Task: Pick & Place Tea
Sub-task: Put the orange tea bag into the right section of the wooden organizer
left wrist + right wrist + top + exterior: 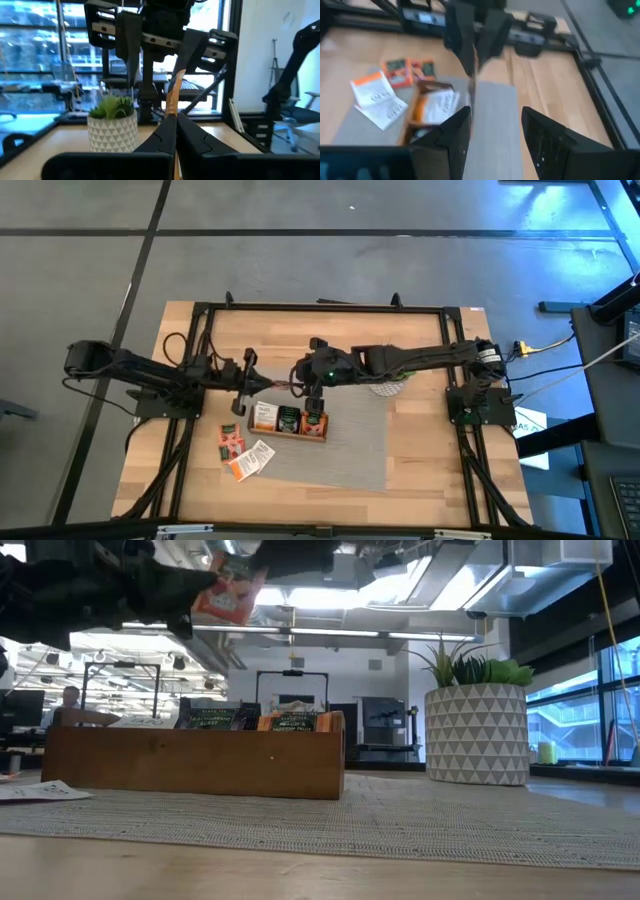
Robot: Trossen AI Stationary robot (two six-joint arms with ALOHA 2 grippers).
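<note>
Handover above the tray [287, 423]: the left gripper [172, 120], fingers pressed together, pinches 1 red-orange sachet [226, 598] by its edge and holds it upright in mid-air. The right gripper [492, 125] faces it with fingers spread and nothing between them, judged ready to take or just clear. 4 more sachets [243, 453] lie at the tray's 7 o'clock.

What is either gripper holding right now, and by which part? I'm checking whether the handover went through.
The left gripper is shut on a tea sachet, pinching its lower edge so it stands up thin between the fingers. The right gripper is open, holding nothing.
</note>
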